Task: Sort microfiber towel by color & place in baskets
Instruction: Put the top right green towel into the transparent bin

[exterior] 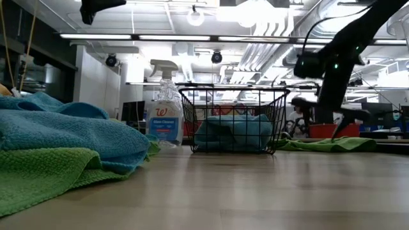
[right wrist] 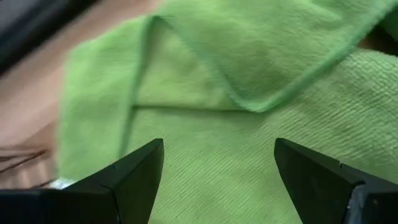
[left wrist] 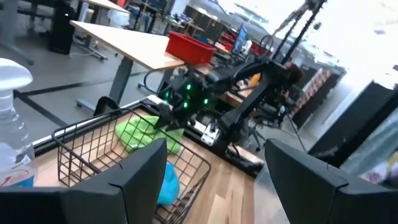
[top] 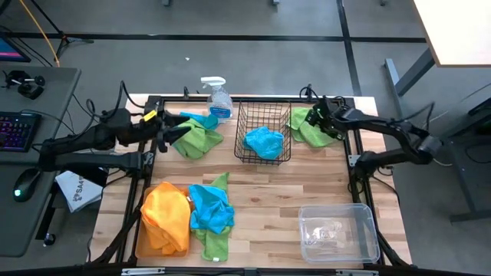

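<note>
My right gripper (top: 316,119) (right wrist: 217,142) is open and hangs close above a lime green towel (top: 305,129) (right wrist: 261,124) lying at the table's far right; its fingertips show in the wrist view. My left gripper (top: 167,132) (left wrist: 216,143) is open and raised, beside a green towel (top: 197,141) with a blue one (top: 202,120) on its far edge. The black wire basket (top: 263,115) (exterior: 231,96) holds a blue towel (top: 265,142). An orange towel (top: 165,216) lies on the orange tray (top: 140,249), with a blue (top: 211,208) and a green towel (top: 216,241) next to it. The clear tub (top: 337,232) sits near right.
A clear spray bottle (top: 218,98) (exterior: 165,115) stands at the far edge, between the left gripper's towels and the basket. Bare wood shows in the table's middle (top: 268,192). A desk with a keyboard (top: 17,129) stands beyond the table's left side.
</note>
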`<state>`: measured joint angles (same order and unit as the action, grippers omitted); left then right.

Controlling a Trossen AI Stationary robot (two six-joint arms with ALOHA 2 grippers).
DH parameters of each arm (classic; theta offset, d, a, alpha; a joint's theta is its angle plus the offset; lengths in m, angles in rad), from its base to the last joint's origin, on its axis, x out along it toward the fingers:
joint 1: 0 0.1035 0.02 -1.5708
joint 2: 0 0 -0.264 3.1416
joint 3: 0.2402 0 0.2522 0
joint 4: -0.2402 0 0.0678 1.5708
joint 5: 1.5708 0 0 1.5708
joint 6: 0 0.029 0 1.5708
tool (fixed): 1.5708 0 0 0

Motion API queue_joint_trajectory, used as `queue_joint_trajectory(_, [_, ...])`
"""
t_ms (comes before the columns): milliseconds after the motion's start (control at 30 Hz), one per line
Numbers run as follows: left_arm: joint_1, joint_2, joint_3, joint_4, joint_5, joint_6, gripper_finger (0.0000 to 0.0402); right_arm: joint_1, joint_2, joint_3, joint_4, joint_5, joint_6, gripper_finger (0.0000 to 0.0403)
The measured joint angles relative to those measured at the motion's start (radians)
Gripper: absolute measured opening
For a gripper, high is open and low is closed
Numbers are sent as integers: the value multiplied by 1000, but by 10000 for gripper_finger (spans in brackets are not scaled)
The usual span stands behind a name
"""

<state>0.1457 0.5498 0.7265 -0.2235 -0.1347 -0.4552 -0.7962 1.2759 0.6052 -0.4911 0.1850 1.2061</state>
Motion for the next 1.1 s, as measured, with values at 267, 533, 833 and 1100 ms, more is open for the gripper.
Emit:
queue_joint_trajectory(267, [0,15,0,52,-36,-34,262,-9,194,5,14,71,-38,297])
queue_joint_trajectory(533, [0,13,0,67,-43,-41,262,26,196,2,-111,122,-302,56])
queue_joint_trajectory(833, [-1,12,0,175,-81,16,262,78,-174,74,-301,125,-397,4])
queue_joint_trajectory(1100, [-1,20,0,242,-58,85,262,261,-513,308,-257,128,-478,1])
